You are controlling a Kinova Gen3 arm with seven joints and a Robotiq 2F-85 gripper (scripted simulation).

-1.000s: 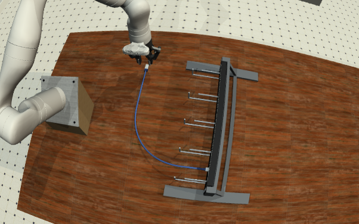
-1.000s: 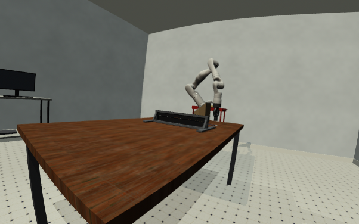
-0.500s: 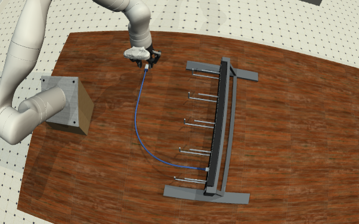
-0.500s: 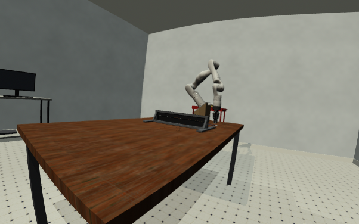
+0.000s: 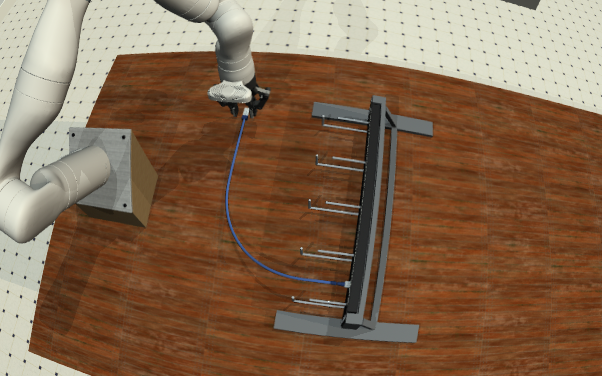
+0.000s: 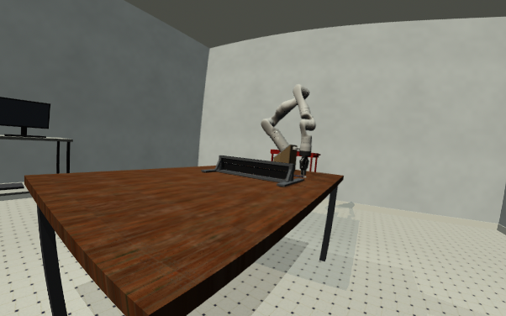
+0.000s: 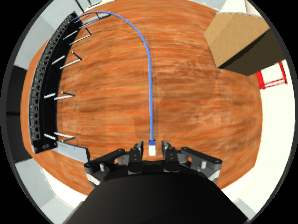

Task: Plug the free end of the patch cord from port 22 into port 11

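Straddling the plug (image 5: 246, 112) of the blue cord (image 5: 230, 210) (lying on the table (image 5: 492, 240)), the jaws stand partly parted, gripping nothing.

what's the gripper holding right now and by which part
Nothing yet. The gripper is part open, its fingers either side of the cord's free-end plug, not closed on it.

1. The blue patch cord (image 5: 228, 200) lies on the table in one long curve; its pale free plug (image 5: 246, 112) sits between the fingers of the gripper (image 5: 245, 111).
2. The grey rack (image 5: 367, 215) stands well apart from the gripper, with the cord's other end plugged in near one end of it.
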